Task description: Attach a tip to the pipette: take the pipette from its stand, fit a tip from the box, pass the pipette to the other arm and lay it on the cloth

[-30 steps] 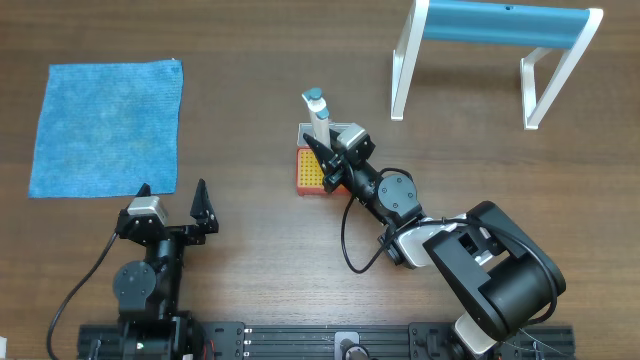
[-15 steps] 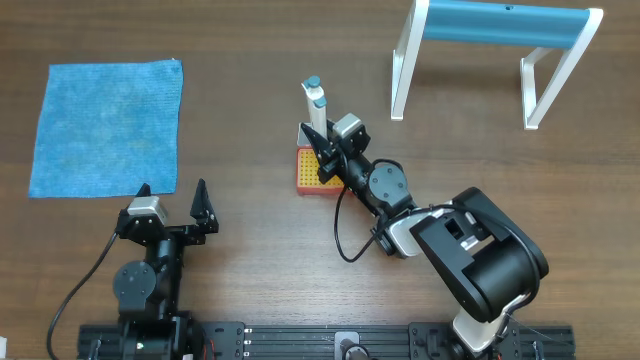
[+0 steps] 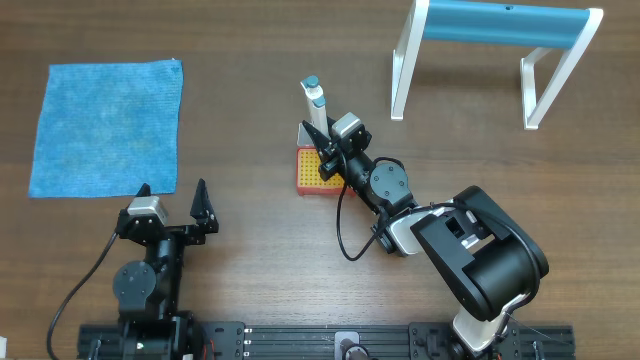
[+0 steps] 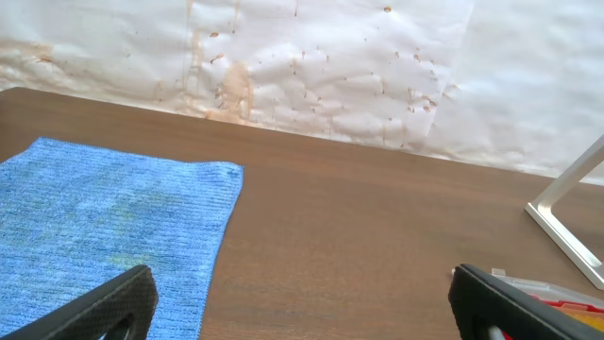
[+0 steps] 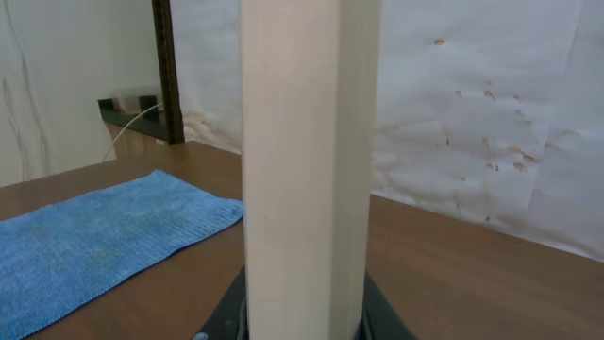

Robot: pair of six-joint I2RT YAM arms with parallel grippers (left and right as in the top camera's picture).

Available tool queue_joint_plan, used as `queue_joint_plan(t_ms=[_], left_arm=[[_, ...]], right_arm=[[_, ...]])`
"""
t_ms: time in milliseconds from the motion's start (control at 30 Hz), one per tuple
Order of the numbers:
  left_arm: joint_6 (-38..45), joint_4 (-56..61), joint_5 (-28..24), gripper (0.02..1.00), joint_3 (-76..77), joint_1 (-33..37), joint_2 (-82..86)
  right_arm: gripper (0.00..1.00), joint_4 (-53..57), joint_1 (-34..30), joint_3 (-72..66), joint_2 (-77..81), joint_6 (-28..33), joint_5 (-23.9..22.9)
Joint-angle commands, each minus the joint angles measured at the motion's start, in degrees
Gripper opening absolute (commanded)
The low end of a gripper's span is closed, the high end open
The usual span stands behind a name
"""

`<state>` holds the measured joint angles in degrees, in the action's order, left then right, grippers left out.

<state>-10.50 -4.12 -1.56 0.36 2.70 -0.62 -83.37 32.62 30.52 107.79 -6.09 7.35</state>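
1. A brown wooden surface (image 3: 250,260) is seen from above, with two black robot arms standing at its near edge.
2. The right end effector (image 3: 323,150) is at the middle of the surface. Its fingers are clamped on a pipette (image 3: 316,103), one on each side of the body.
3. The pipette stands upright. It has a cream-white body and a blue-grey cap at the top. In the right wrist view the body (image 5: 307,161) rises as a pale column between the two dark fingers.
4. Just beside the held pipette is the tip box (image 3: 312,170), a small orange rack of tips lying on the surface. Whether the pipette's lower end touches the box cannot be told.
5. The left end effector (image 3: 172,200) is held well above the near left part of the surface. Its fingers are spread wide and hold nothing. In the left wrist view both black fingertips (image 4: 104,304) sit far apart.
6. A blue cloth (image 3: 107,127) lies flat at the far left of the surface, just beyond the left end effector and well apart from the pipette.
7. A stand (image 3: 500,20), with white legs and a blue top bar, is at the far right of the surface.
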Motion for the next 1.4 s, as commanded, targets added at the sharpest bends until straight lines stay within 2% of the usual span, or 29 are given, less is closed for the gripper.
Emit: queue_joint_plan(t_ms=[33,467,867,967,1400], left_arm=[[0.5,-0.4,-0.2,0.998,0.0,0.2,0.3],[0.5,-0.4,-0.2,0.996,0.0,0.2,0.3],[0.5,-0.4,-0.2,0.996,0.0,0.2,0.3],[0.5,-0.4,-0.2,0.998,0.0,0.2,0.3],[0.5,-0.4,-0.2,0.996,0.0,0.2,0.3]], right_arm=[[0.08,-0.4,-0.3,1.3,2.1,1.0,-0.2],[0.08,-0.3,-0.3,2.5,3.1,1.0,0.0],[0.08,-0.4,-0.3,1.8,3.1,0.6,1.3],[0.08,-0.4,-0.3,1.8,3.1,0.6,2.8],[0.08,-0.4,-0.6,1.3,3.1,0.6,2.7]])
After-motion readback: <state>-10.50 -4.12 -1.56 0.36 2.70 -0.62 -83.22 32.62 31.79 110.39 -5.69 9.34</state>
